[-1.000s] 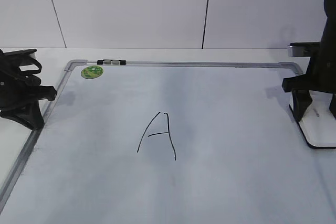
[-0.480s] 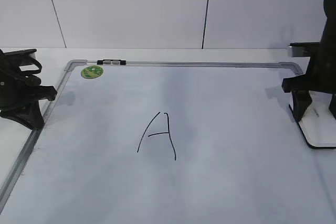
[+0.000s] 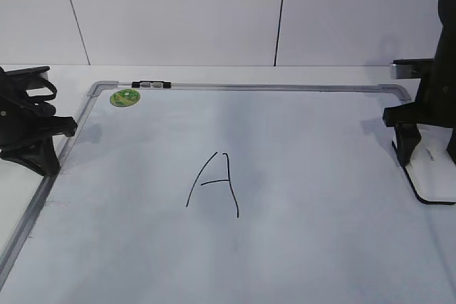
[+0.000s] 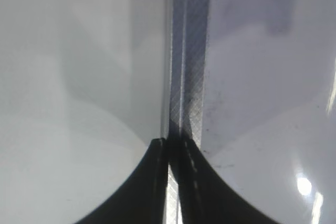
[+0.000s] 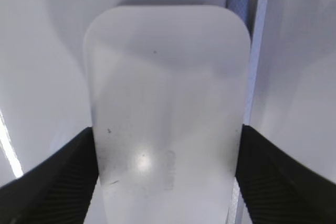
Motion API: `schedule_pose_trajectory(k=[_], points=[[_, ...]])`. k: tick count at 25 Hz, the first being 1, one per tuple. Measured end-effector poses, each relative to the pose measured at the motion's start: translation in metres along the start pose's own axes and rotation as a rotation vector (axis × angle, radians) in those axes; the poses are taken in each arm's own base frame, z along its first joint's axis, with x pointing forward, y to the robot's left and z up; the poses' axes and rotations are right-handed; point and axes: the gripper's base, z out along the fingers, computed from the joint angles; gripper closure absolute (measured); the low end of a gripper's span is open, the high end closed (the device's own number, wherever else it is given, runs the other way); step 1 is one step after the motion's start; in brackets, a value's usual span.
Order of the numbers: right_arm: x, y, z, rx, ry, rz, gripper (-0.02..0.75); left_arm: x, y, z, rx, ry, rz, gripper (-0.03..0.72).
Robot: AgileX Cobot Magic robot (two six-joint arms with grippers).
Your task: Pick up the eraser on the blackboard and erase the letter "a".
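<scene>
The eraser (image 3: 434,174), a white rounded block with a black base, lies at the right edge of the blackboard (image 3: 320,169). My right gripper (image 3: 429,160) straddles it, with a finger against each long side. In the right wrist view the eraser (image 5: 168,66) fills the gap between the fingers of the right gripper (image 5: 167,132). My left gripper (image 3: 48,165) is shut and empty over the board's left frame, which the left wrist view shows under the gripper's tips (image 4: 169,142). No small letter "a" shows on the board.
A tall capital "A" (image 3: 214,184) in black marker sits mid-board. A round green sticker (image 3: 125,97) and a small black-and-white clip (image 3: 151,85) are at the far left corner. The silver frame (image 4: 189,51) runs along the board's edges.
The eraser and the right gripper's fingers have shifted very slightly toward the near edge. The left arm has not moved.
</scene>
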Motion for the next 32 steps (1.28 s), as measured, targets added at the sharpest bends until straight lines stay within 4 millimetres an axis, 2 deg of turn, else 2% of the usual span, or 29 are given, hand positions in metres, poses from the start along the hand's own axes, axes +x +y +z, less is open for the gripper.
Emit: schedule_pose_trajectory(k=[14,17,32], points=[[0.000,0.001,0.000,-0.014,-0.001,-0.028,0.123,0.000,0.000,0.000,0.000,0.000,0.000,0.653],[0.000,0.002,-0.001,-0.021,-0.001,-0.033,0.101,0.000,0.000,0.000,0.000,0.000,0.000,0.652],[-0.015,0.001,-0.026,-0.037,-0.093,-0.021,0.085,0.000,0.000,0.000,0.000,0.000,0.000,0.645]])
